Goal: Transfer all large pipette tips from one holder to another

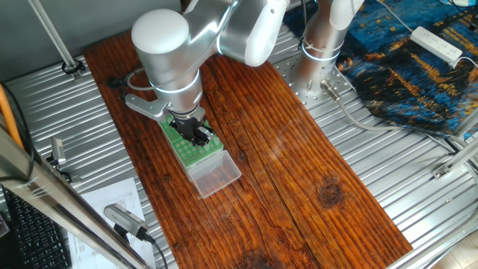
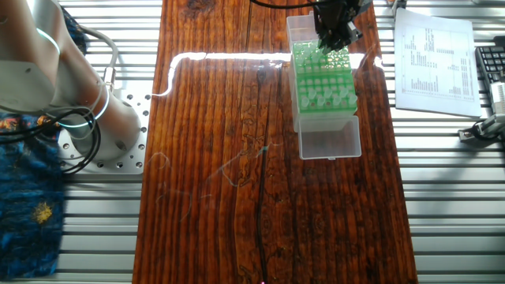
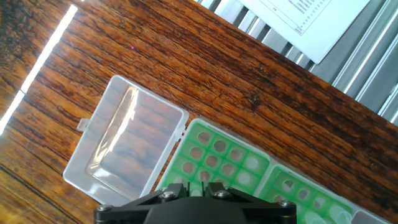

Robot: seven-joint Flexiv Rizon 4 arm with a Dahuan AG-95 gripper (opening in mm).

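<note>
Grainy wooden table (image 1: 299, 172); green gridded rack (image 2: 323, 83); clear hinged lid (image 3: 124, 146).

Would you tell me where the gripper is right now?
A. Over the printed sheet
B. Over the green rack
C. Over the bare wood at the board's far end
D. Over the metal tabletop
B: in both fixed views the gripper sits directly above the green rack, beside the open clear lid.

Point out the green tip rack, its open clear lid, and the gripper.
green tip rack (image 2: 323, 93): the other fixed view, on its top grid.
clear lid (image 3: 124, 146): hand view, on the lid's inner face.
gripper (image 1: 196, 131): one fixed view, between its fingertips.
</note>
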